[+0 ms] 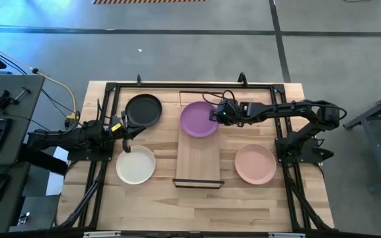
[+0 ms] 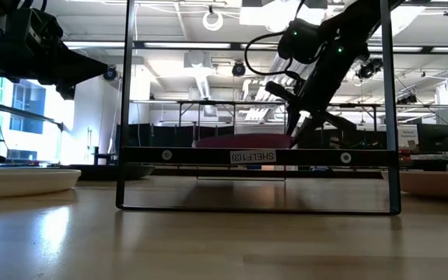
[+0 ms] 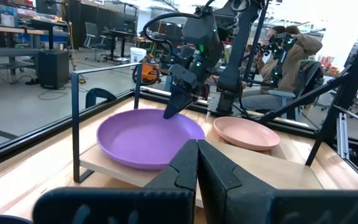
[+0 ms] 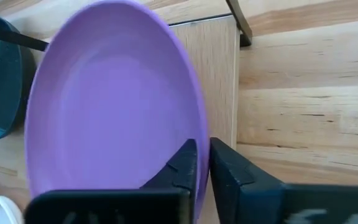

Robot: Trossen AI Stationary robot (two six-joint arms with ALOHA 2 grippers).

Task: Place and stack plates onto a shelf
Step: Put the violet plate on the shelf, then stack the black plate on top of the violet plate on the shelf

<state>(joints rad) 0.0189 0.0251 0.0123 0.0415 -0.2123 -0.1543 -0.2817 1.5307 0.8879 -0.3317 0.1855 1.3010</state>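
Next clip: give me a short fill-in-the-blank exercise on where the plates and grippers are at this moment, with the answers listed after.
1. The plate lying on the shelf is the ____ one.
2. The right gripper has its jaws at the rim of the ____ plate.
3. The left gripper sits between the black plate and the ____ plate.
4. The plate on the table at the right arm's side of the shelf is ____.

Missing words: purple; purple; cream-white; pale pink

Purple plate [image 4: 110, 99]: smooth, satin sheen, plastic-looking. Pink plate [image 3: 246, 132]: same matt-smooth finish. Black plate [image 1: 143, 110]: slightly glossy. Shelf [image 1: 198, 162]: pale bare wood, thin black metal rails. Tabletop [image 4: 309, 93]: light grained wood, mild sheen.
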